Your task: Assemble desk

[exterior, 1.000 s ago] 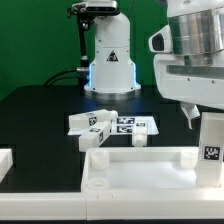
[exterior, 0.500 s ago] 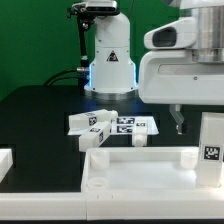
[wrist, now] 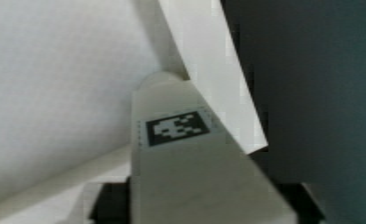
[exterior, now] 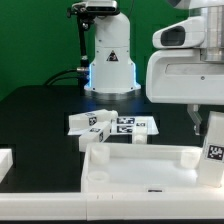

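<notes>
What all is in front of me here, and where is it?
panel: one, white, rimmed, front of the table.
upright leg: one, white, tagged, at the panel's corner on the exterior view's right.
loose legs: two as far as I can tell, white, tagged, lying by the marker board.
marker board: one, white with black tags, flat, mid-table.
white piece: one, exterior view's left edge, cut off.
table: one, black.
arm: one, white, above the upright leg.
tool: one, dark fingers either side of the upright leg.

Arm [exterior: 185, 70]: one, white, wrist low at the exterior view's right, pointing straight down.
Gripper [exterior: 201, 126]: jaws partly closed, dark fingers [wrist: 109, 203] flanking and touching a leg [wrist: 198, 150].
</notes>
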